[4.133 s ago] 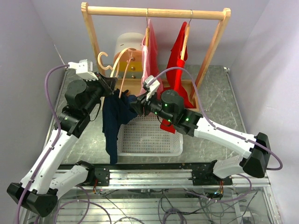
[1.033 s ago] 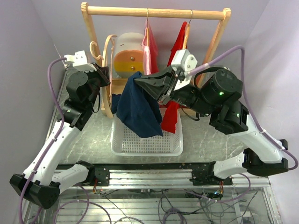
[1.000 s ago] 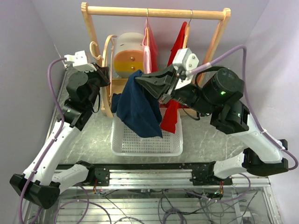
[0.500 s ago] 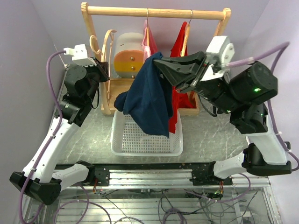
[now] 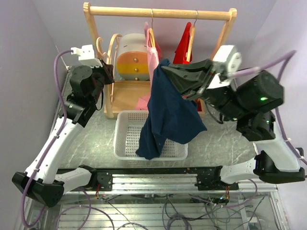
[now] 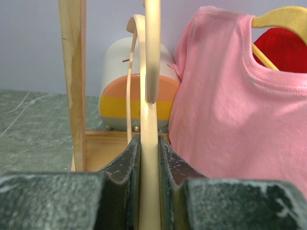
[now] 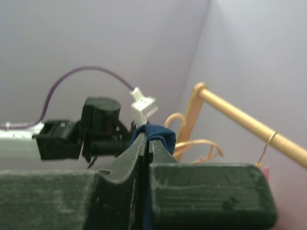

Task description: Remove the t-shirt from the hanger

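The navy t-shirt (image 5: pixel 170 115) hangs free from my right gripper (image 5: pixel 165 67), which is shut on a fold of it high in front of the rack. Its lower edge drapes over the white basket (image 5: pixel 127 139). In the right wrist view the navy cloth (image 7: pixel 158 133) is pinched at the tips of my right gripper (image 7: pixel 147 136). My left gripper (image 5: pixel 106 74) is shut on the bare wooden hanger (image 5: pixel 112 57) by the rack's left post. In the left wrist view the hanger (image 6: pixel 149 96) runs up between the closed pads of my left gripper (image 6: pixel 149 143). No cloth is on this hanger.
The wooden rack (image 5: pixel 158 13) stands at the back with a pink shirt (image 5: pixel 154 52) and a red shirt (image 5: pixel 184 45) on hangers. A white, orange and yellow drawer pot (image 5: pixel 132 57) sits on its base. The pink shirt (image 6: pixel 230 120) is close to the right of my left gripper.
My right gripper pulled the navy t-shirt off the hanger and carried it up and to the right. My left gripper lifted the bare hanger a little toward the rack.
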`<state>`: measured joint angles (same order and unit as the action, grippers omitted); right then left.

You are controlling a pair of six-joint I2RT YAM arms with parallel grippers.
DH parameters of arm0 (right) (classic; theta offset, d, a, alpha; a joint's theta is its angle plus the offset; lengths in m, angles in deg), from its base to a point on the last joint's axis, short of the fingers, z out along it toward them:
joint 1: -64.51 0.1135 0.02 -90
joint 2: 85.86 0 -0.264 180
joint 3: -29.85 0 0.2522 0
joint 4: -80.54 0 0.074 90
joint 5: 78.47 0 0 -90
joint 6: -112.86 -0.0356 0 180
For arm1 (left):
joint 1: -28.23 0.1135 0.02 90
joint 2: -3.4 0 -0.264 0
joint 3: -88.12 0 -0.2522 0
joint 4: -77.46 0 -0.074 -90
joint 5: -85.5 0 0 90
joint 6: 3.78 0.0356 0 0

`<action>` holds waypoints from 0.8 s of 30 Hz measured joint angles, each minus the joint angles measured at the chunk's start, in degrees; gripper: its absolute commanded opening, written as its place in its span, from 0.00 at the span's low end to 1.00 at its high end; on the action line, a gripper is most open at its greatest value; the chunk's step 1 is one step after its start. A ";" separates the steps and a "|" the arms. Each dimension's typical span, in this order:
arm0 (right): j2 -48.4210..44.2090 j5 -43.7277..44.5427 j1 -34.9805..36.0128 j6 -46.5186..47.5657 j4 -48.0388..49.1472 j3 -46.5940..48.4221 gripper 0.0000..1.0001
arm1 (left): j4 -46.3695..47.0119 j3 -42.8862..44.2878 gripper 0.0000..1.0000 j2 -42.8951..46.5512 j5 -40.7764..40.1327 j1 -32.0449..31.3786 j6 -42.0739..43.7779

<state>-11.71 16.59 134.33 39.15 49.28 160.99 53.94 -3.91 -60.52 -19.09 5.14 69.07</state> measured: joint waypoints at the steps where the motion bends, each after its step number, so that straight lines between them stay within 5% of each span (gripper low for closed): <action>1: -0.59 0.37 0.00 -0.28 0.57 -2.38 0.00 | -0.04 0.00 0.07 -0.15 0.24 0.00 0.17; 16: 8.68 3.21 -1.22 -2.29 3.10 -12.15 0.00 | -6.91 8.76 0.07 -4.04 3.87 0.00 4.57; 24: 3.93 -5.16 -11.52 -11.34 8.22 -29.03 0.00 | -8.13 11.50 0.07 -6.67 4.15 0.00 5.22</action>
<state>-7.78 11.43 122.81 27.81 57.50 131.97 45.81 7.59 -67.19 -14.93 5.14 74.30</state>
